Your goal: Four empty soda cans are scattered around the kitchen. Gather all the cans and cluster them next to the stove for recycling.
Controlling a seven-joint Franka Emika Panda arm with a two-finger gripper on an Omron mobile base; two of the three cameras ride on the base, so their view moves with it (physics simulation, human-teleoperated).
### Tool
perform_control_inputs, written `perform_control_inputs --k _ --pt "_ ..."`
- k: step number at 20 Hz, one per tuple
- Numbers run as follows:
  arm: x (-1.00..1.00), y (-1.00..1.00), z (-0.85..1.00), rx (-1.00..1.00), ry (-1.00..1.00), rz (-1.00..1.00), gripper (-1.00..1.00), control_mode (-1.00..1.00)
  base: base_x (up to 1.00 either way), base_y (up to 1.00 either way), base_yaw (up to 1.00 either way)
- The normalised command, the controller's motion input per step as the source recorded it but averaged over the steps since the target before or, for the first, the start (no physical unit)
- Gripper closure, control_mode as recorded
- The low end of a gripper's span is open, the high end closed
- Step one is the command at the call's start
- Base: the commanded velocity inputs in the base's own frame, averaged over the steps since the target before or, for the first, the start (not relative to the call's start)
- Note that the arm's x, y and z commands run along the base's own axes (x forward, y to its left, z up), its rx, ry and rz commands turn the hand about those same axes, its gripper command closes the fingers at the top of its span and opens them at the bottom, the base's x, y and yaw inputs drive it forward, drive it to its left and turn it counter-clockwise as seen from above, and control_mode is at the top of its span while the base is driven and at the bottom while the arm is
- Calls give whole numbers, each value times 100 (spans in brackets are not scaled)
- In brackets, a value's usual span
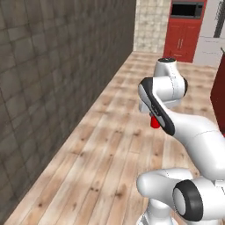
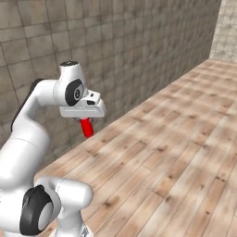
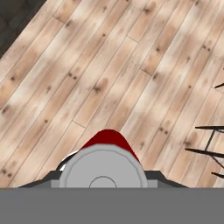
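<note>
Gripper (image 2: pixel 86 121) clamped on a red soda can (image 2: pixel 86 127), carried upright high above the wood plank floor (image 2: pixel 176 157). Grey tiled wall (image 1: pixel 52 79) running along the left; red cabinets (image 1: pixel 182 37) at the far end, right.

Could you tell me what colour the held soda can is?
Red, with a silver top; the soda can shows best in the hand view.
</note>
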Motion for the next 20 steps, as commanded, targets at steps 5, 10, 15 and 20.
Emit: perform_control_inputs --k 5,10,15,20 --pt "0 0 0 0 0 0 100 100 54 -11 -26" --pt "0 0 0 0 0 0 100 100 62 3 -25" --pt "0 0 0 0 0 0 100 100 78 9 -21" --pt "0 0 0 0 0 0 100 100 95 5 -14"
